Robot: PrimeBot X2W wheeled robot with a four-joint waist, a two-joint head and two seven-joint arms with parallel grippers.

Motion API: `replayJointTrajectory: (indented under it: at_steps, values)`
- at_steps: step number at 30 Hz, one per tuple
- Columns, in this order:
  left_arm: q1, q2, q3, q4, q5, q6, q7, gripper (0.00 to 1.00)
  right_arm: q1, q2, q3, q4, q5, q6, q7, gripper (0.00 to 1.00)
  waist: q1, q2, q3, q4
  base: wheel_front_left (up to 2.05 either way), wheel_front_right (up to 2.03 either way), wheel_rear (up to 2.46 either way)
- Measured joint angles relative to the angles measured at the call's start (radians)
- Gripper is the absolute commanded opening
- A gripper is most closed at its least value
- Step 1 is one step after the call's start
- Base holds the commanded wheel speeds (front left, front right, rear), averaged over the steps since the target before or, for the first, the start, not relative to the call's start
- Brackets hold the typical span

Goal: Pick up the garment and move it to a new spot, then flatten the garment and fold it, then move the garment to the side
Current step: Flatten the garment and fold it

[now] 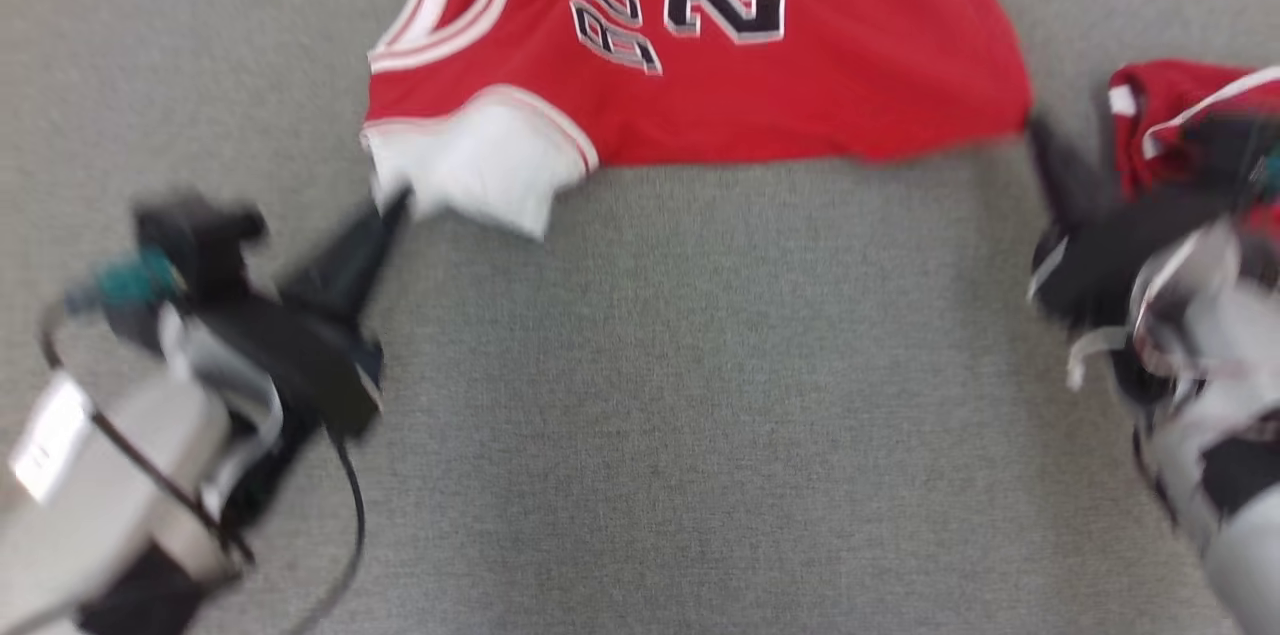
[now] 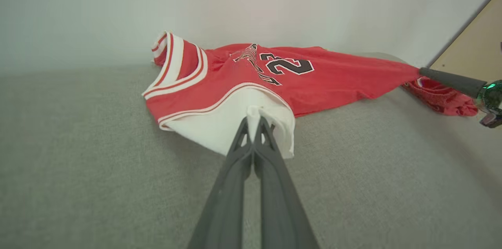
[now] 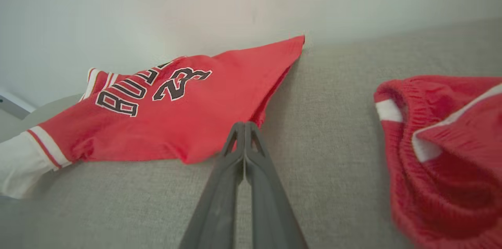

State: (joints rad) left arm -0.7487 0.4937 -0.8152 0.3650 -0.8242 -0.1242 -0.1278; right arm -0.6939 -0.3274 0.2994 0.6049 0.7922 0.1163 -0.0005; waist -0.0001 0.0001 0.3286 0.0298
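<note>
1. The left gripper point(image 2: 254, 119) is pinched tight on the white flap point(image 2: 219, 131) at the shoulder end of the jersey point(image 1: 800, 85), probably to anchor that end.
2. The jersey lies number-up at the far side of the grey cushion point(image 1: 700, 395), drawn out between both arms. I judge this to be the flattening step.
3. The right gripper point(image 3: 245, 125) is clamped on the red bottom corner, likely tensioning the cloth so wrinkles pull out.
4. Red shorts point(image 3: 451, 155) lie apart at the far right, not involved.
</note>
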Motion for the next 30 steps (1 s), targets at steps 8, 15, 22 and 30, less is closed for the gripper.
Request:
replayJointTrajectory:
  at_steps: [8,15,22,30]
  values:
    - [0.158,0.002,-0.054,-0.056,-0.017,0.0,-0.016,0.0,0.186,-0.042,0.007,-0.016,0.016,0.004,-0.029,0.0,-0.0001,-0.0001,-0.099,-0.001,0.0,0.0,0.0]
    - [0.259,0.005,-0.083,-0.088,-0.021,0.034,-0.021,0.0,0.326,-0.052,0.002,-0.018,0.038,0.007,-0.054,0.0,-0.0001,-0.0002,-0.201,0.009,0.0,0.0,0.0]
    - [0.429,0.008,-0.147,-0.146,-0.03,0.102,0.029,0.0,0.468,-0.045,0.03,-0.034,0.049,0.007,-0.061,0.0,-0.0002,-0.0002,-0.301,0.029,0.0,0.0,0.0]
    - [0.517,0.044,-0.165,-0.205,-0.068,0.176,0.085,0.0,0.57,-0.057,0.049,-0.068,0.04,-0.014,-0.046,0.0,-0.0001,-0.0003,-0.377,0.056,0.0,0.0,0.0]
